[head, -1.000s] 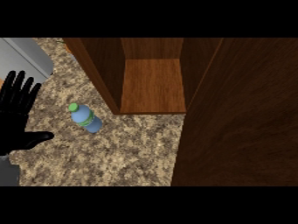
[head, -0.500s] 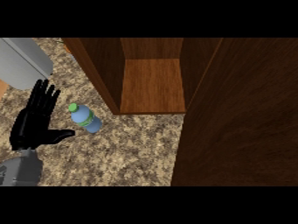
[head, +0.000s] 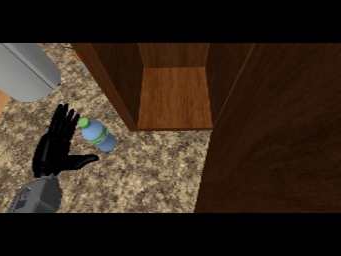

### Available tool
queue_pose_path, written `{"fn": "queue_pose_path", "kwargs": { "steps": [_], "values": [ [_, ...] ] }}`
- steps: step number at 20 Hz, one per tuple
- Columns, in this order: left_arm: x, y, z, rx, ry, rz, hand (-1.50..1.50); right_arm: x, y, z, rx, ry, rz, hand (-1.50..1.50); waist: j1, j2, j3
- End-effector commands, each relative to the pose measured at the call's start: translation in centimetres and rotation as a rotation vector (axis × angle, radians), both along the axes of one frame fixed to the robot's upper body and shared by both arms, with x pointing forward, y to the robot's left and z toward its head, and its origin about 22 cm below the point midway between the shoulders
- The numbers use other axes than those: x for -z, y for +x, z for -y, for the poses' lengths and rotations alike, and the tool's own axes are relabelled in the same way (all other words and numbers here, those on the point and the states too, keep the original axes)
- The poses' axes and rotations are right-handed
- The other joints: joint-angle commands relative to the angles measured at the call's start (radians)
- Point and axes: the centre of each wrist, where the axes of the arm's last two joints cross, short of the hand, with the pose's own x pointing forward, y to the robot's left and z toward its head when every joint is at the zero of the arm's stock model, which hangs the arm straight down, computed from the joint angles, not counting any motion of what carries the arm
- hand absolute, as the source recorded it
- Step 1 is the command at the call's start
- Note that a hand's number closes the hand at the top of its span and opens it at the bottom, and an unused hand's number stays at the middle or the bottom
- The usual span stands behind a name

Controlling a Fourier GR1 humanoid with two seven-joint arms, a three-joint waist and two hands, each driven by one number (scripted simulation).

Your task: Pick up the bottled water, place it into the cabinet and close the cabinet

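Head view: left robot hand [head: 54, 151], spread wide and holding nothing, just beside the bottled water [head: 98, 135]

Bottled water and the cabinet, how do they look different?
The bottled water is small; the cabinet is far bigger. The bottled water is pale blue with a green cap; the cabinet is dark brown wood. The bottled water is capped shut; the cabinet stands open, its shelf showing. Both are on the speckled counter.
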Motion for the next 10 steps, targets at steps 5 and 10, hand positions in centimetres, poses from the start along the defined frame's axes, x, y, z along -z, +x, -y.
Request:
{"fn": "queue_pose_path", "kwargs": {
  "steps": [5,10],
  "values": [
    [2.9,0.1,-1.8,-0.011,-0.014,-0.028,-1.50,-1.9,-3.1,0.3,0.021,0.033,0.073,-1.50,-0.003,0.001,-0.001],
    [5.5,-0.7,1.2,0.014,-0.005,-0.007,-1.50,-1.2,-2.5,0.2,-0.004,0.008,0.083,-1.50,-0.002,0.001,0.000]
  ]
}}
